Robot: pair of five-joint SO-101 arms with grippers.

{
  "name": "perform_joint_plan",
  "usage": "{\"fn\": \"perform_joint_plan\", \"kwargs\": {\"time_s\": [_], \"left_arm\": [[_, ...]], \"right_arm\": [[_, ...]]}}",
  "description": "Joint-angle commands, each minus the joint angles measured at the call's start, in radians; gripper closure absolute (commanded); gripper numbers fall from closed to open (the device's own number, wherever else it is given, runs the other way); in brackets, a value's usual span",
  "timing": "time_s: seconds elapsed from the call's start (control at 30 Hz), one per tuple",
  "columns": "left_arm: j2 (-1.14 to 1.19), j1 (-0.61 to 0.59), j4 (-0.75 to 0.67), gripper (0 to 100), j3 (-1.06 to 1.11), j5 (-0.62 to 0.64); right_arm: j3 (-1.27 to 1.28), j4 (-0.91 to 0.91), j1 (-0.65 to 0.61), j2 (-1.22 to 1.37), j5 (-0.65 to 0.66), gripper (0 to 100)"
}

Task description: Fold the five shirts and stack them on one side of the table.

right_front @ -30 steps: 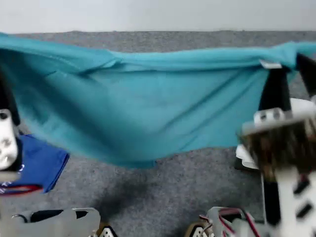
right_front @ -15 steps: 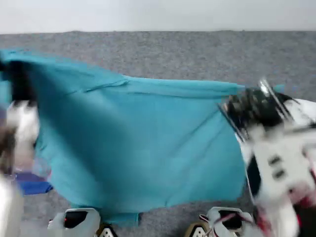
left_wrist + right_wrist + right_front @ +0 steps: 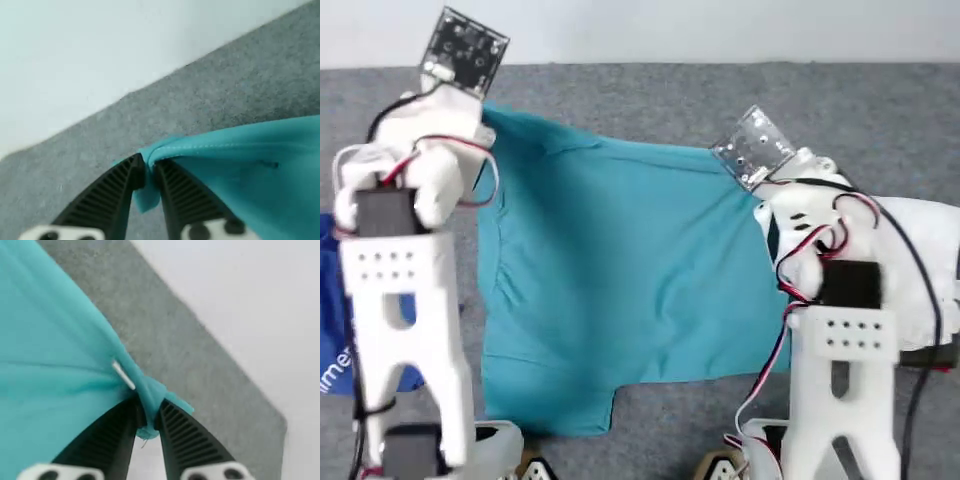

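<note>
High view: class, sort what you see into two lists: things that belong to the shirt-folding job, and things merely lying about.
Belongs to the job:
teal shirt, held up over the table
left gripper and right gripper, jaws shut on its far edge
blue garment at the left edge
white garment at the right edge

Just there:
grey table cover
white wall behind

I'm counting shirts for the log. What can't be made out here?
Blue shirt: high view, cut by the edge and covered by the left arm.
White cloth: high view, mostly behind the right arm; shirt count unclear.
Teal shirt: high view, far corners hidden under both arms.
</note>
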Motion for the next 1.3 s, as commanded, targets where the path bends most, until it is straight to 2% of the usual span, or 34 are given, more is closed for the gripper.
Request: {"fn": "perform_joint_plan", "kwargs": {"time_s": [0.0, 0.23, 0.37, 0.6, 0.73, 0.9, 1.1, 1.27], "left_arm": [[0.075, -0.002, -0.149, 99, -0.002, -0.012], [0.210, -0.003, -0.400, 99, -0.002, -0.012], [0.267, -0.003, -0.534, 99, -0.002, -0.012], [0.302, -0.003, -0.551, 99, -0.002, -0.015], [0.301, -0.005, -0.486, 99, -0.002, -0.015], [0.276, -0.003, -0.362, 99, -0.002, -0.017], [0.176, 0.034, -0.064, 99, 0.001, -0.017], [0.120, 0.046, 0.207, 99, 0.001, -0.028]], "right_arm": [[0.055, -0.214, 0.008, 0.044, 0.015, 99.0], [0.009, -0.489, 0.008, 0.323, 0.015, 99.0], [-0.117, -0.527, 0.007, 0.489, 0.015, 99.0], [-0.354, -0.518, 0.005, 0.699, 0.012, 99.0], [-0.367, -0.495, 0.004, 0.710, 0.012, 99.0], [-0.373, -0.340, 0.005, 0.693, 0.015, 99.0], [-0.370, -0.050, 0.004, 0.601, 0.015, 99.0], [-0.371, 0.122, 0.012, 0.550, 0.015, 99.0]]}}
